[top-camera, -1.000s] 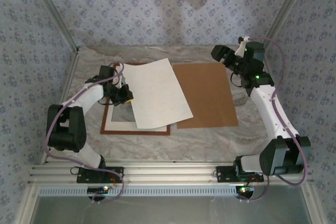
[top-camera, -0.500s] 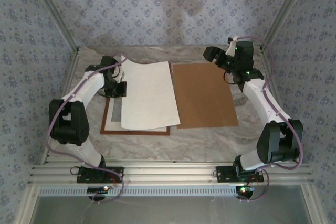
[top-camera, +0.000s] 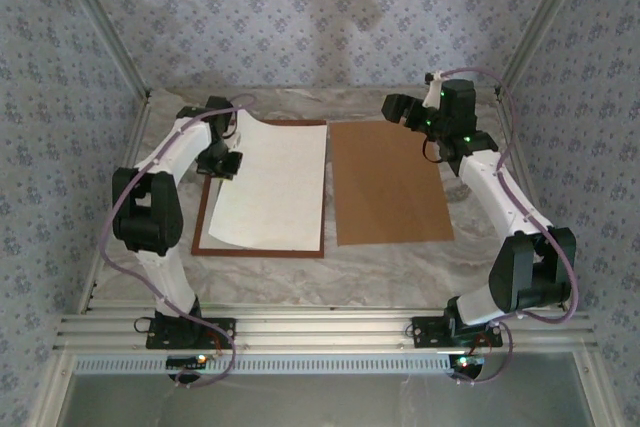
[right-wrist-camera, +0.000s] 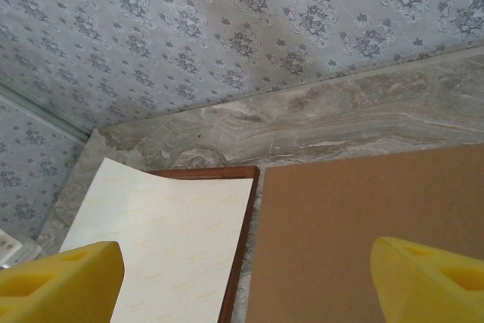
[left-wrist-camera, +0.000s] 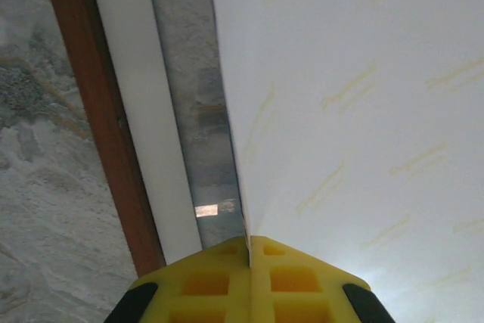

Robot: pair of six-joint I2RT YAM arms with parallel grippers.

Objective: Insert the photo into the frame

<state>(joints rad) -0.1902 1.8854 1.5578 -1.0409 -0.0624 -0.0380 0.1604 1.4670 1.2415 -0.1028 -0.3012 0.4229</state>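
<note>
The photo shows its plain white back and lies over the frame, covering most of the opening, with its far left corner raised. My left gripper is shut on the photo's left edge, near the middle of the frame's left side. In the left wrist view the yellow jaws pinch the sheet's edge above the white mat and the reddish frame rail. My right gripper hangs open and holds nothing, above the far edge of the brown backing board. Its view takes in the photo and frame.
The brown backing board lies flat just right of the frame, with a narrow gap between them. Patterned walls close in the marble table on three sides. Bare table lies in front of the frame and board.
My left gripper has carried the photo toward the back left, swinging it from a skewed pose to lie square over the frame. The right gripper has drifted slightly left and down.
</note>
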